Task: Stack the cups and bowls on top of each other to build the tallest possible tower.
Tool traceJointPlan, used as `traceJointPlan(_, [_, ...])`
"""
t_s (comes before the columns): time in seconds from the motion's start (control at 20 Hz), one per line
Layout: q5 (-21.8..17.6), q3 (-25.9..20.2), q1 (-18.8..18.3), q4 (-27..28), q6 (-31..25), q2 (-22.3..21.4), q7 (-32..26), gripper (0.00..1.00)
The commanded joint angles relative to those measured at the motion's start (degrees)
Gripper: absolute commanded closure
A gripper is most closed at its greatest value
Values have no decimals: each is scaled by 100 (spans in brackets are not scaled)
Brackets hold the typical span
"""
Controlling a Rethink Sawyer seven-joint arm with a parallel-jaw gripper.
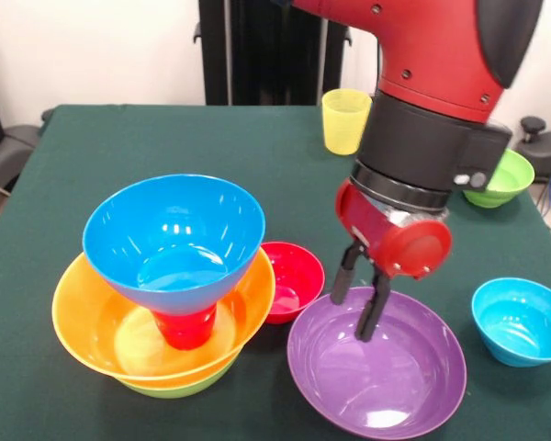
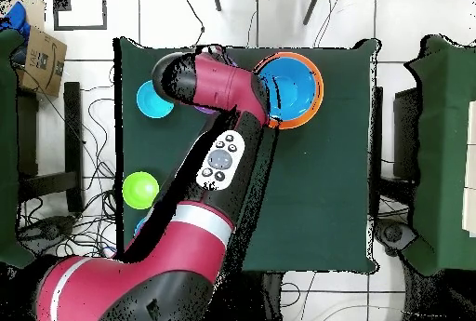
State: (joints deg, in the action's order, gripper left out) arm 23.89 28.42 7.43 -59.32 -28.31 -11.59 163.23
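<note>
The purple bowl (image 1: 376, 367) sits at the near table edge in the front view, upright and empty. The gripper (image 1: 361, 310) hangs directly over its far rim, fingers pointing straight down and slightly apart, holding nothing; one fingertip appears to fall just inside the rim, the other near or over it, though actual contact cannot be confirmed. The tower (image 1: 170, 294) stands well apart to the picture's left: a blue bowl (image 1: 174, 234) rests on an upright red cup (image 1: 185, 328) inside the orange bowl (image 1: 92, 322), with a green bowl beneath. A small red bowl (image 1: 294, 276) lies between tower and purple bowl. Judgement: the likely next move is to grasp the rim, then carry the bowl leftward.
</note>
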Motion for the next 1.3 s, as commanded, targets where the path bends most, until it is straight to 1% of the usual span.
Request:
traceJointPlan(0.05, [-69,-799,-222,-1349,-386,-744,52,0])
traceJointPlan(0.2, [-56,-922,-321,-1554,-553,-844,-45,0])
traceJointPlan(0.5, [-17,-1118,-377,-1769,-584,-948,8,0])
traceJointPlan(0.9, [127,-1413,-361,-1929,-168,-931,276,0])
traceJointPlan(1.3, [239,-1765,-440,-2147,125,-1053,266,0])
